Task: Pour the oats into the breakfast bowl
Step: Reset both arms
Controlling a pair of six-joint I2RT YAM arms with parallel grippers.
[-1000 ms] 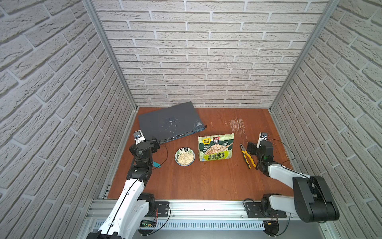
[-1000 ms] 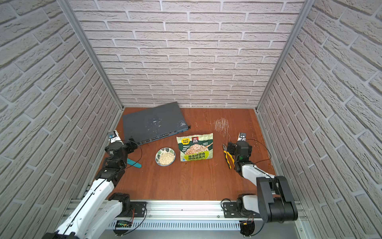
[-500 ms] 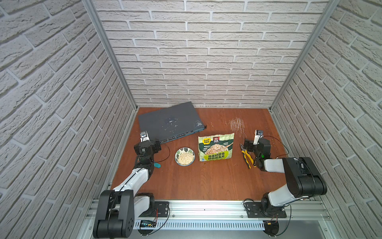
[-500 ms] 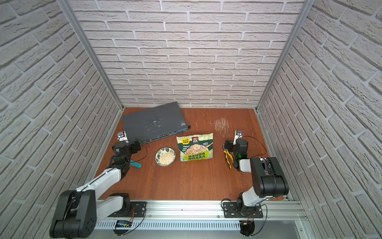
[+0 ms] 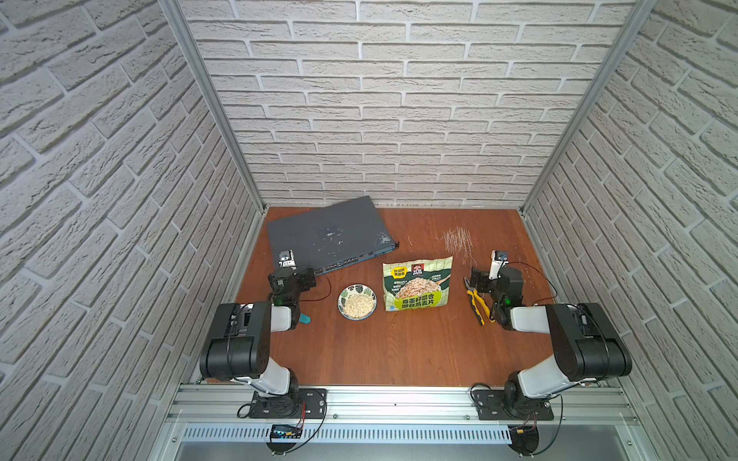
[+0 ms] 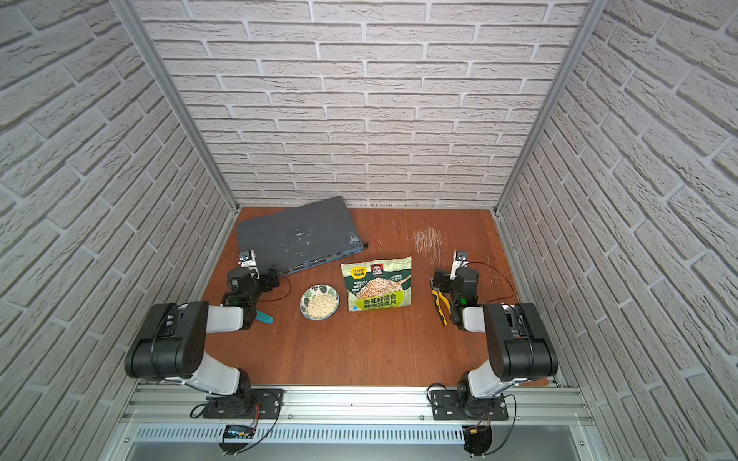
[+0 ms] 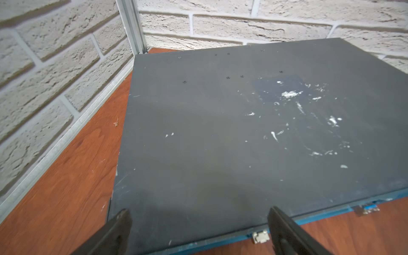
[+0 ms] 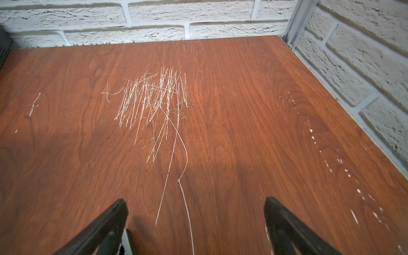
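The black-and-white left arm (image 5: 279, 319) and right arm (image 5: 531, 319) sit folded low at lower left and lower right of the frame; both jaws are spread wide, holding nothing.

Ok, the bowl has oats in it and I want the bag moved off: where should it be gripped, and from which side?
Probably the bag by its far right corner, from the right: it faces print-up, so only its thin edges offer a pinch, and the open right end effector is nearest. Mind the pliers between.
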